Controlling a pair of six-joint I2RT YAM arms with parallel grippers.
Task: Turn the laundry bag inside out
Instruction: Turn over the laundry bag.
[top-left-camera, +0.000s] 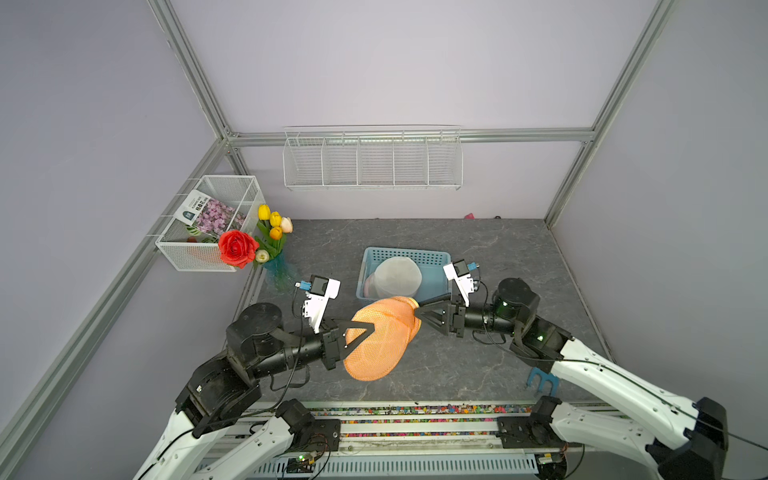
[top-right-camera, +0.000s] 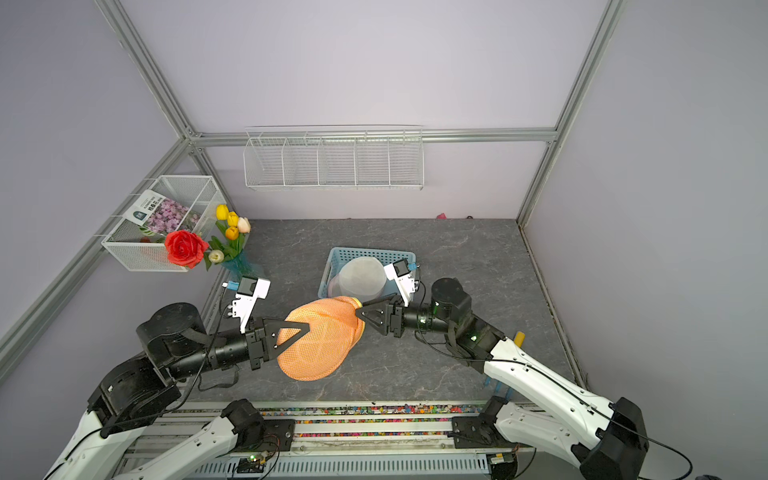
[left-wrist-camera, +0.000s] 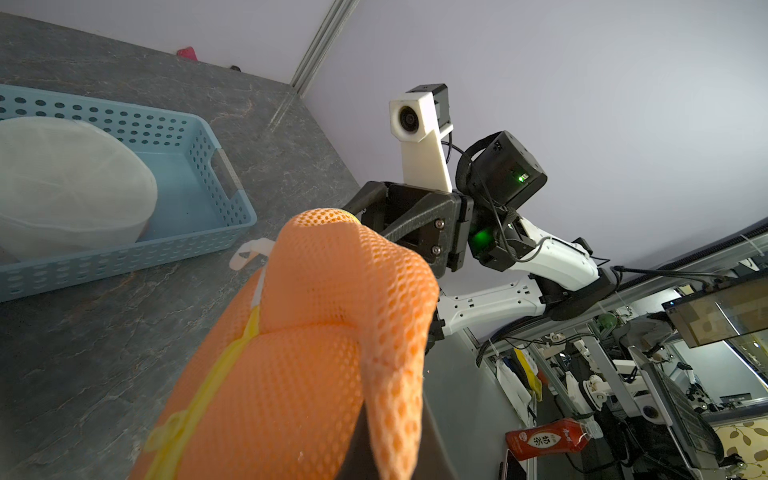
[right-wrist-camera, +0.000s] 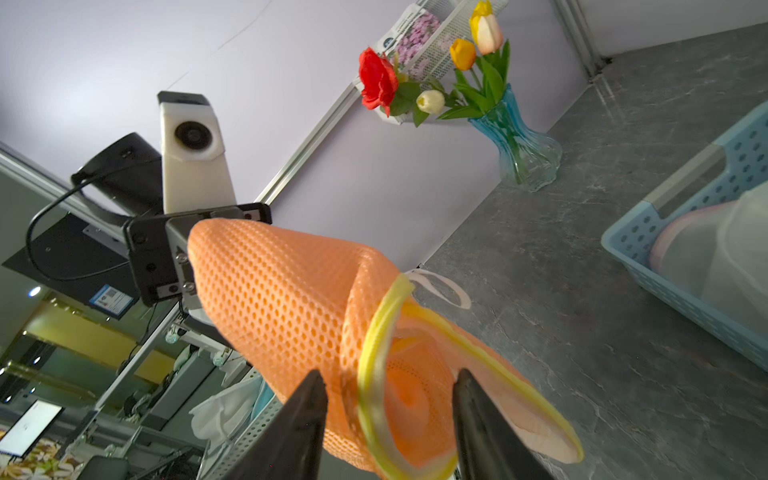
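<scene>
The orange laundry bag (top-left-camera: 380, 340) hangs above the counter (top-left-camera: 478, 365), pinched in the closed left fingers (top-left-camera: 355, 323). The right fingers (right-wrist-camera: 307, 415) stand apart and grip nothing, with its yellow-edged mouth loose between them. Part-turned at best, I'd say: most of the body is left to pull through.

left gripper (top-left-camera: 369, 331): fingertips buried in the laundry bag (top-left-camera: 382, 345), only the upper finger shows from above. Its wrist view is mostly mesh. right gripper (right-wrist-camera: 388, 376): fingers cut off at the frame edge, can't tell if they touch the mesh between them. Past the right gripper, a pink thing (right-wrist-camera: 673, 237) is half hidden under the white bag (top-left-camera: 398, 276) in the basket (top-left-camera: 405, 252). Blue piece (top-left-camera: 540, 380) under the right forearm, mostly covered (shape unclear). Pink speck (top-left-camera: 468, 216) far beyond both grippers: too small to tell.
</scene>
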